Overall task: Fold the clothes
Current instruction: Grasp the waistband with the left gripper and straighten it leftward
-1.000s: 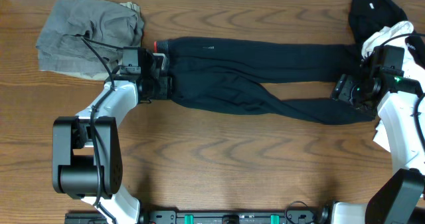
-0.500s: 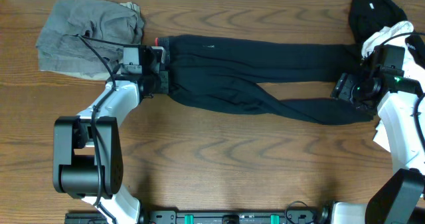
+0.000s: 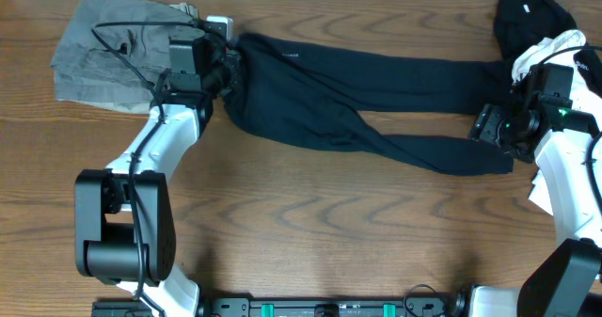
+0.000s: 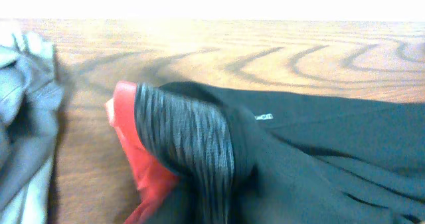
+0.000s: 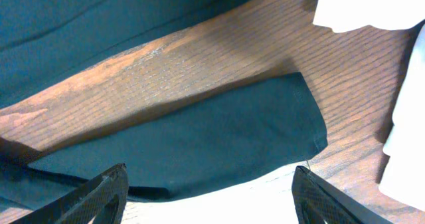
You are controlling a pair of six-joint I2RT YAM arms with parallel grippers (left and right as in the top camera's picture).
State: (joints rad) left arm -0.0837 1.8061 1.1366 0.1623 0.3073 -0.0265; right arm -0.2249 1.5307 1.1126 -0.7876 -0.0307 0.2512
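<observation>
Trousers first: the long black athletic trousers (image 3: 376,82) lie across the far half of the brown wood-grain table (image 3: 329,232), waist toward my left arm and both legs running out to the right, the nearer leg angling down to a cuff beside my right arm. The left gripper (image 3: 221,68) sits right at the waist end, where the fabric bunches toward it. On the left wrist camera the grey heathered waistband (image 4: 192,144) is folded over, showing its red-orange lining (image 4: 133,151), and it rises out of the bottom of the frame. The fingertips themselves are out of shot, but I read that gripper as clamped on the waistband. A small white mark (image 4: 263,117) shows on the black cloth just beside the band. The right gripper (image 3: 489,127) hovers over the nearer leg's end, and on its wrist camera the two black fingers (image 5: 99,194) stand wide apart with the cuff (image 5: 199,141) lying flat on the wood between them, not pinched. A crumpled grey garment (image 3: 113,49) sits just left of the waist. A black garment (image 3: 527,16) and a white cloth (image 3: 550,49) are piled at the far right corner.
</observation>
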